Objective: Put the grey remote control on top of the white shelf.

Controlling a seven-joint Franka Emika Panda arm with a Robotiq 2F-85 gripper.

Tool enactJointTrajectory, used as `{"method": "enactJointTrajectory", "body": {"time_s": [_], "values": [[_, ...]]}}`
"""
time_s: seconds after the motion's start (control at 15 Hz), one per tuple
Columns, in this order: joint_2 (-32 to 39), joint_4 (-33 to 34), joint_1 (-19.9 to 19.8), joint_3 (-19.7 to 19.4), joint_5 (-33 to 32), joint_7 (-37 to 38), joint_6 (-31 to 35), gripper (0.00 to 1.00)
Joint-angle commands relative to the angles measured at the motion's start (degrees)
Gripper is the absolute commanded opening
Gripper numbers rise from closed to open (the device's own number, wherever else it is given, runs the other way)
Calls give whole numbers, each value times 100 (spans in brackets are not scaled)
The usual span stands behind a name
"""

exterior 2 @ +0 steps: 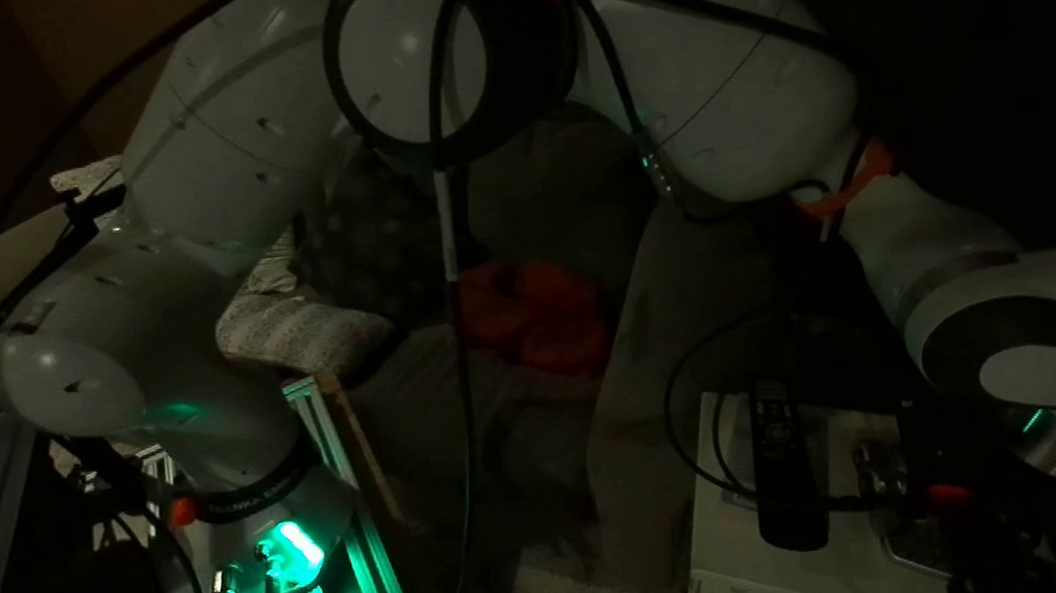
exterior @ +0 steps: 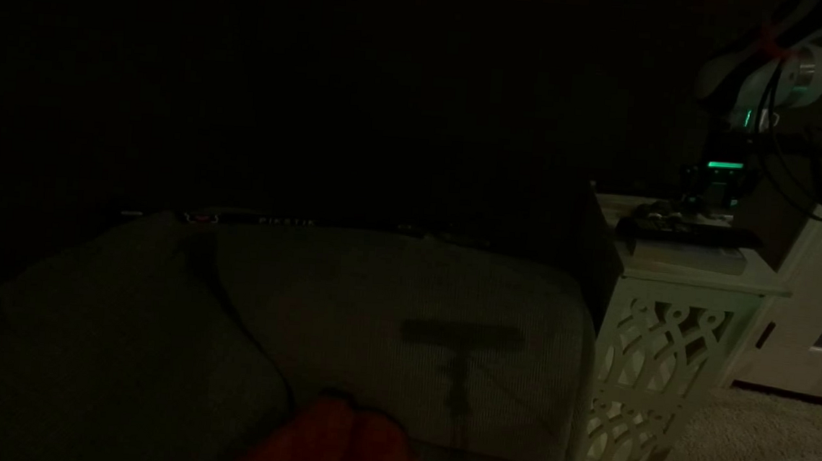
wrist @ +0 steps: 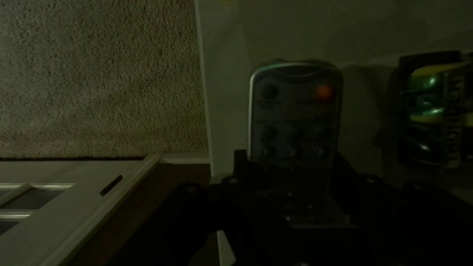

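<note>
The grey remote control (wrist: pixel 295 114), with an orange-red button and silver rim, lies between the two black fingers of my gripper (wrist: pixel 290 160) in the wrist view. The fingers touch both its long sides; its lower part is dark. The white shelf (exterior: pixel 697 279) has lattice side panels. Its top also shows in the wrist view (wrist: pixel 227 92) and in an exterior view (exterior 2: pixel 735 548). The gripper (exterior: pixel 710 197) is low over the shelf top. I cannot tell whether the remote touches the top. The gripper is mostly dark in an exterior view (exterior 2: pixel 979 523).
A black slab-like remote (exterior 2: pixel 784 477) lies on a pale book or box (exterior: pixel 691 257) on the shelf top. A shiny black and yellow object (wrist: pixel 425 114) lies beside the gripper. A grey sofa (exterior: pixel 378 293) adjoins the shelf, a door (exterior: pixel 786 351) stands behind it. Cables hang from the arm.
</note>
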Motion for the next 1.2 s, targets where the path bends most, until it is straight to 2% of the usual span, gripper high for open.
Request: {"method": "enactJointTrajectory", "body": {"time_s": [0.0, 0.47, 0.53, 0.8, 1.13], "values": [[227, 278, -40, 39, 66, -46, -111, 29], [334, 263, -38, 40, 42, -84, -128, 29], [322, 262, -29, 28, 20, -88, -149, 74], [18, 152, -107, 37, 112, -151, -164, 98], [-571, 167, -499, 175, 399, -666, -517, 100]]}}
